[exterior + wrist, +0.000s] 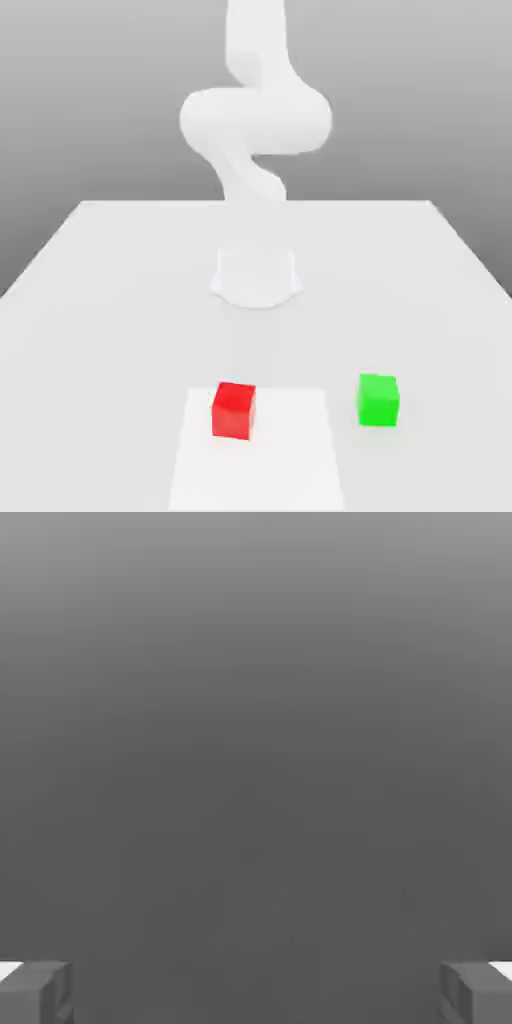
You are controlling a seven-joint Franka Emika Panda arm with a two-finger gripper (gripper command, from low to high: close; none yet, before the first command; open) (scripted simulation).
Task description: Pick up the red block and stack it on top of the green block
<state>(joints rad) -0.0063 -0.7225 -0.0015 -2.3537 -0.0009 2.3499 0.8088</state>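
Nothing has been picked up yet, so the job looks to be at its very start: the reach toward the red block [233,410]. That block sits on the worktop [100,300] in front of the arm's base, on a paler square patch [290,460], with the green block [378,399] well apart from it toward the exterior view's right, both resting flat. In the hand view the tool [256,992] has its two fingertips [35,990] spread wide with nothing between them. The next move probably calls for bringing the tool down over the red block, fingers straddling it, before closing.
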